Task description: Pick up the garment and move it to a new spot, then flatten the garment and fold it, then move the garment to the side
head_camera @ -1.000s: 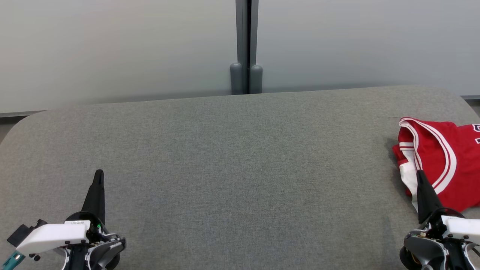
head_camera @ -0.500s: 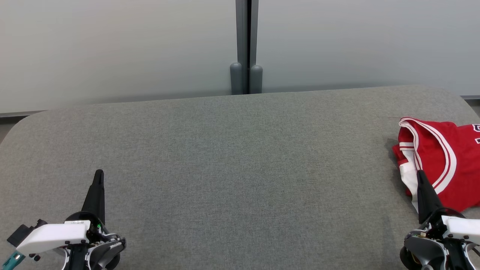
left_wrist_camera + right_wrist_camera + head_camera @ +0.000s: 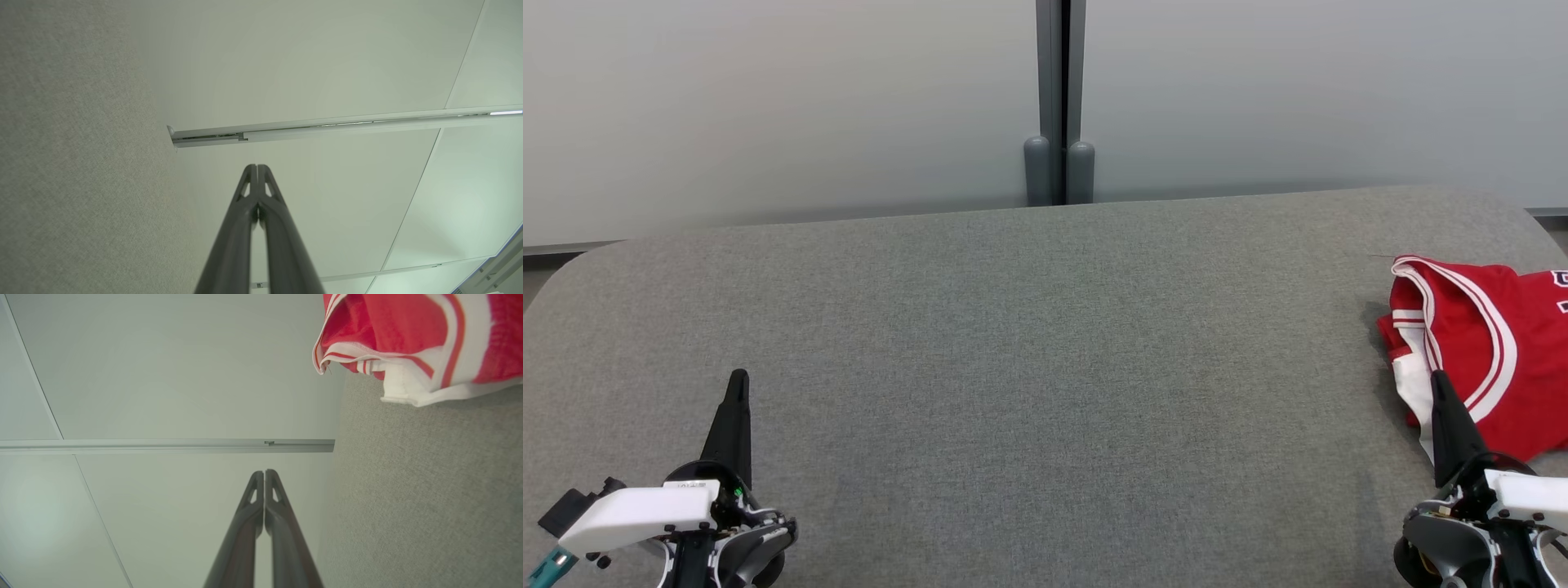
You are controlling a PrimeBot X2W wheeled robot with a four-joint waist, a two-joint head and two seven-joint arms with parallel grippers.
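**Head view.** The red, white-trimmed jersey garment lies at the far right of the grey fabric-covered table. It is bunched in layers and partly cut off by the picture's edge, so I cannot tell whether it is a neat fold or a loose heap. The left gripper sits low at the near left and the right gripper low at the near right. Both point away from the robot with fingers together, holding nothing.

Step in hand, as a judgement: unsettled. The scene fits a garment waiting to be picked up, and equally one folded and set aside. No next move is prescribed.

**Left wrist view.** The left gripper has its jaws pressed tip to tip and is empty. It runs alongside the table and aims at a pale wall panel.

**Right wrist view.** The right gripper is closed and empty. The garment rests on the table, ahead and to one side, apart from the fingers.
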